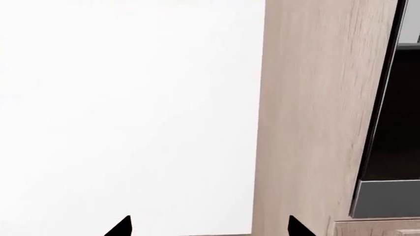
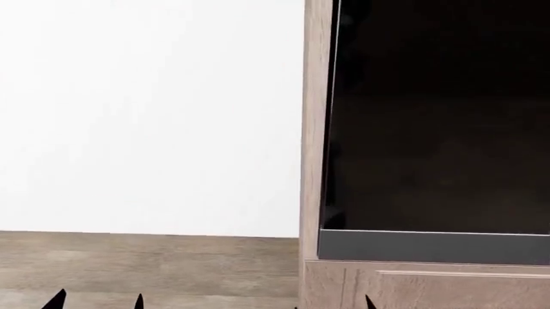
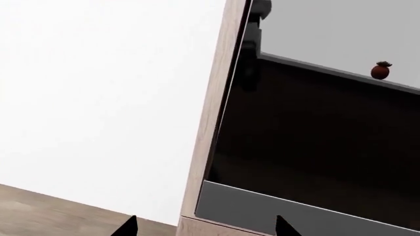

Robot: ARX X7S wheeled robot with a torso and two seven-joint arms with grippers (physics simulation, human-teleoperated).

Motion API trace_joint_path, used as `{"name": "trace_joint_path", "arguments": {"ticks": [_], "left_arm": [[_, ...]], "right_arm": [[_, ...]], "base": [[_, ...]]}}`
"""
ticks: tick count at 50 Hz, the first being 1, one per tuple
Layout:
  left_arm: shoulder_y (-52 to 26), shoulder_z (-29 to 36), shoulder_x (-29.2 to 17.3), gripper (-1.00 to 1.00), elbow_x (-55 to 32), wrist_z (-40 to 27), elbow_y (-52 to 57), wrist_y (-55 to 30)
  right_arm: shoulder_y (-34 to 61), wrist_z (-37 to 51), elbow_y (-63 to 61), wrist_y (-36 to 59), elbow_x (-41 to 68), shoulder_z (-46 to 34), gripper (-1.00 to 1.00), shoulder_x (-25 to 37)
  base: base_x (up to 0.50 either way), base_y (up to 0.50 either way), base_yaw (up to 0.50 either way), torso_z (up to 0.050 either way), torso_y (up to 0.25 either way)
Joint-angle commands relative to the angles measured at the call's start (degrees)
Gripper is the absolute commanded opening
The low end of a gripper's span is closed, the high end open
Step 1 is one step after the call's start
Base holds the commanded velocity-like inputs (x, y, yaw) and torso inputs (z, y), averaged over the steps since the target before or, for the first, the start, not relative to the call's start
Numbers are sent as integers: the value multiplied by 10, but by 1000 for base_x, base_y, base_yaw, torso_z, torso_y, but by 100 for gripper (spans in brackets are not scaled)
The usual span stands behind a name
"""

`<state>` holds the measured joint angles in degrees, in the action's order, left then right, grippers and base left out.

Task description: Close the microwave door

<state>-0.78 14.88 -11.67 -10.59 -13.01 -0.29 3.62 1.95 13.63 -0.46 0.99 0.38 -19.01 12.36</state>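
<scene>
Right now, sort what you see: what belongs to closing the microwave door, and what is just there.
For the job:
- microwave door, glossy black glass
- its grey strip along the lower edge

Just there:
- wood cabinet side
- white wall
- wood floor
- small red round thing beyond the top edge of the glass
</scene>
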Motion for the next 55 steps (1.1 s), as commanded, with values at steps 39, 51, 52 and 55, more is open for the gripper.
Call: {"name": "trace_joint_path", "arguments": {"ticks": [39, 51, 52, 55], "left_arm": [[1, 10, -11, 100, -12, -12, 9, 5], [0, 16, -14, 100, -12, -15, 10, 6], [0, 16, -14, 100, -12, -14, 7, 8], [-1, 15, -13, 100, -12, -11, -9, 24]], "right_arm": [[35, 15, -371, 112, -285, -81, 100, 32], [39, 9, -382, 128, -311, -95, 100, 28], [40, 9, -382, 131, -314, -96, 100, 27], [39, 9, -383, 131, -312, -97, 100, 26]], "base": [[18, 0, 0, 0, 0], [498, 0, 0, 0, 0], [500, 0, 0, 0, 0], [500, 0, 0, 0, 0]]}}
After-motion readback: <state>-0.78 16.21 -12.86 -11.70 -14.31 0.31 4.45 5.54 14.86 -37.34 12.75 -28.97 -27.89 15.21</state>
